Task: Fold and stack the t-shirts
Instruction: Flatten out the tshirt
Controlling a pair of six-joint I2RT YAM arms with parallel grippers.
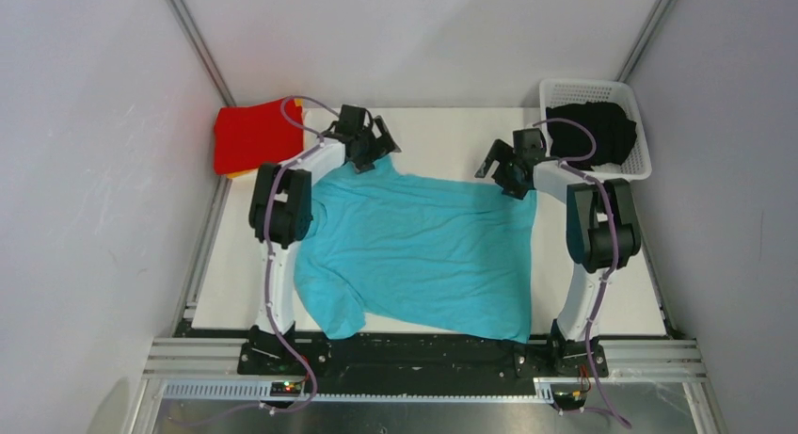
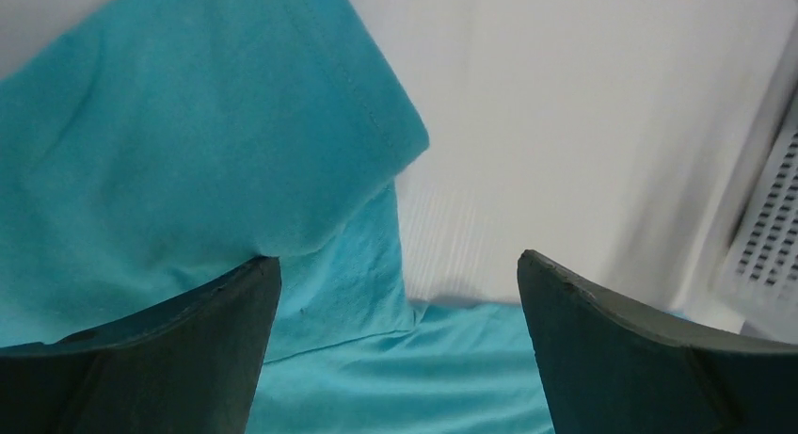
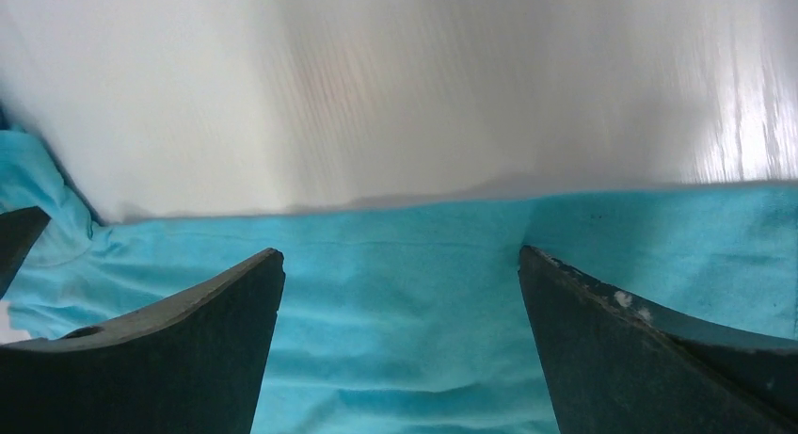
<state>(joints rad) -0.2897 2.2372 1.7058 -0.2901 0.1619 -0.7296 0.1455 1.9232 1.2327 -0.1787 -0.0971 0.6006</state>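
A turquoise-blue t-shirt (image 1: 423, 250) lies spread flat on the white table, its near edge at the arm bases. My left gripper (image 1: 375, 144) is open just above the shirt's far left corner, where a sleeve (image 2: 216, 123) lies folded over. My right gripper (image 1: 502, 170) is open just above the shirt's far right edge (image 3: 423, 265). Both are empty. A folded red t-shirt (image 1: 249, 135) lies on an orange one (image 1: 297, 106) at the far left. A black t-shirt (image 1: 595, 131) sits in the basket.
A white lattice basket (image 1: 640, 161) stands at the far right corner and shows in the left wrist view (image 2: 767, 227). White table (image 1: 442, 137) lies beyond the shirt. Grey walls close in on three sides.
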